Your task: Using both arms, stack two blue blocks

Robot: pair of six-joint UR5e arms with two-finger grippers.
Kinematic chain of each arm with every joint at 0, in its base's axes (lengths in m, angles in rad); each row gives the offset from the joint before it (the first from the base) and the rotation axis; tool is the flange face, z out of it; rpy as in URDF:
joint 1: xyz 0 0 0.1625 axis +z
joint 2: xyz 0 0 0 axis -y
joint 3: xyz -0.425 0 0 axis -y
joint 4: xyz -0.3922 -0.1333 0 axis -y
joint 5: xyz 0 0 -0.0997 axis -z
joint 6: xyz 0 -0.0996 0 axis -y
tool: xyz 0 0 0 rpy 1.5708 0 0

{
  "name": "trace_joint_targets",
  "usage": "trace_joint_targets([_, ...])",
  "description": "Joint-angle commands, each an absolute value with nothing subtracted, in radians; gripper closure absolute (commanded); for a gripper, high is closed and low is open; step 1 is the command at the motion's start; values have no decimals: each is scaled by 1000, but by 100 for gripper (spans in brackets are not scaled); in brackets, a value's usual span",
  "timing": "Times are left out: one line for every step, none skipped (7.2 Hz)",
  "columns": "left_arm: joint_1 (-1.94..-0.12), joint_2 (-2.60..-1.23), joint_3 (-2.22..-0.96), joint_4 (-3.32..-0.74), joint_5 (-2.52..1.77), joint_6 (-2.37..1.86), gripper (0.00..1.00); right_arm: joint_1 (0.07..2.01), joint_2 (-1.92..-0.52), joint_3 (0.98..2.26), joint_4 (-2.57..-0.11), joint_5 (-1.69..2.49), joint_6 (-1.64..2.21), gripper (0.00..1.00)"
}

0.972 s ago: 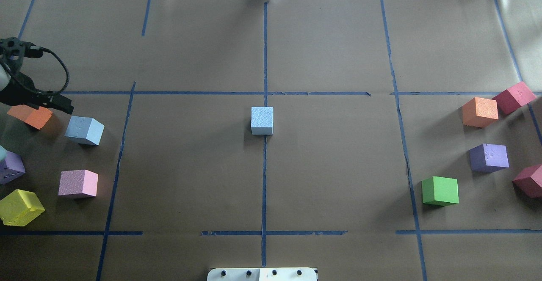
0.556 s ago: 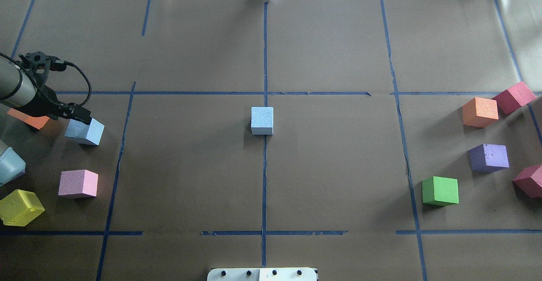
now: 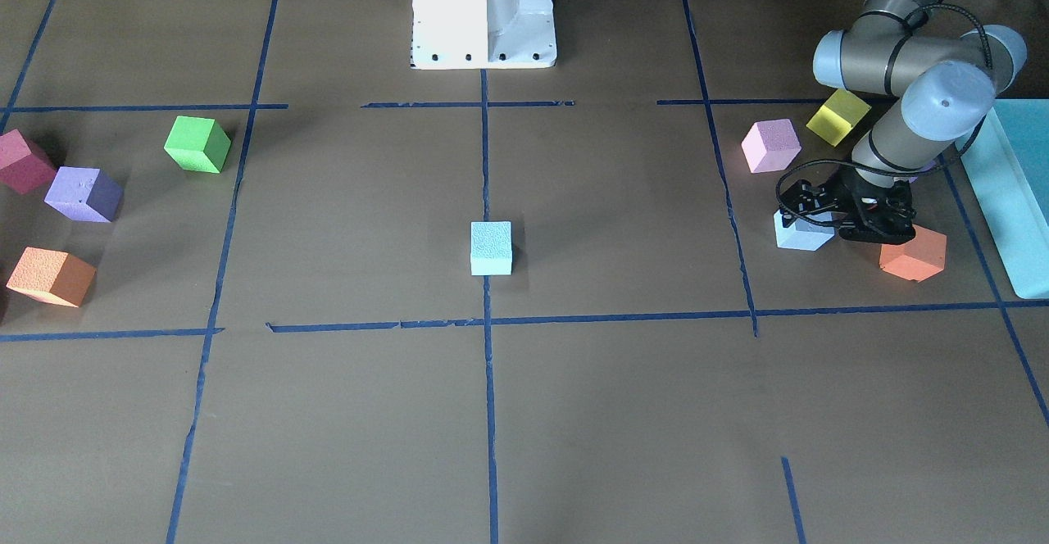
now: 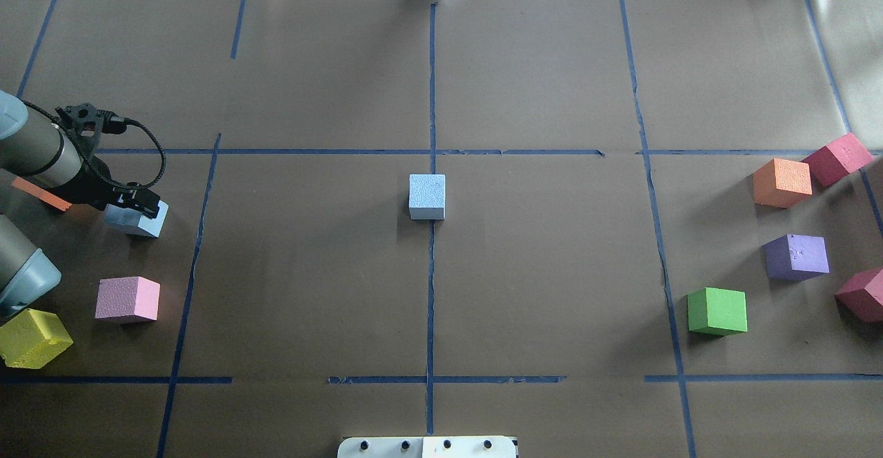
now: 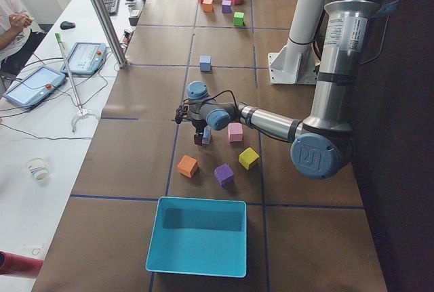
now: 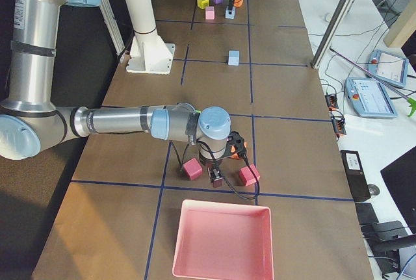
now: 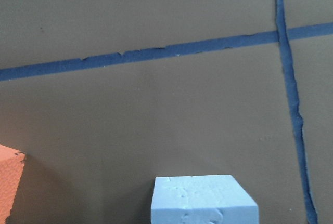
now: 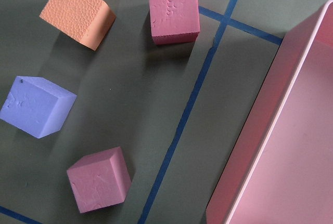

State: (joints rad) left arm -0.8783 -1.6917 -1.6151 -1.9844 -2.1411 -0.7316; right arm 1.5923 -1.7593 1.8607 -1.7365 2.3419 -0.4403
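One pale blue block (image 4: 427, 196) sits at the table's centre on the blue tape line; it also shows in the front view (image 3: 491, 247). The other blue block (image 4: 150, 224) lies at the left, between an orange and a pink cube. My left gripper (image 4: 141, 204) hangs right over it, jaws open, without holding it. The left wrist view shows this block's top (image 7: 203, 203) at the bottom edge, with no fingers in sight. My right gripper (image 6: 214, 175) shows only in the right side view, low between two maroon cubes; I cannot tell whether it is open or shut.
An orange cube (image 4: 41, 194), a pink cube (image 4: 127, 299) and a yellow cube (image 4: 31, 337) lie around the left arm. A teal box (image 3: 1012, 192) stands beyond them. Green (image 4: 717, 311), purple (image 4: 797, 256), orange (image 4: 781, 182) and maroon cubes lie at the right, near a pink tray (image 8: 281, 130).
My left gripper has moved right and toward the robot, from over the orange cube to over the left blue block. The blocks have not moved.
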Motion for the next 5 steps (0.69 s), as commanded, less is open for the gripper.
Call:
trace_joint_targets([-868,-1701,-1589,-2000,-2144,-735,24,1592,-1759,1861,-1736,2342,-440,1])
trace_joint_targets([-868,-1700,-1589,-2000,-2146,-748,60,1592,-1759,1861,-1736,2342,-440,1])
trace_joint_targets([-868,-1700,-1595,-2000,-2146,-752,86,1592,-1759,1862,-1736,2342,-440,1])
trace_joint_targets([-868,-1709,-1626,-1991,-2151,-787,94,1592,-1759,1864,-1736,2342,-440,1])
trace_joint_targets([-868,-1771,-1667,-1929,-2169,-839,94,1594,-1759,1865,-1736,2342,-440,1])
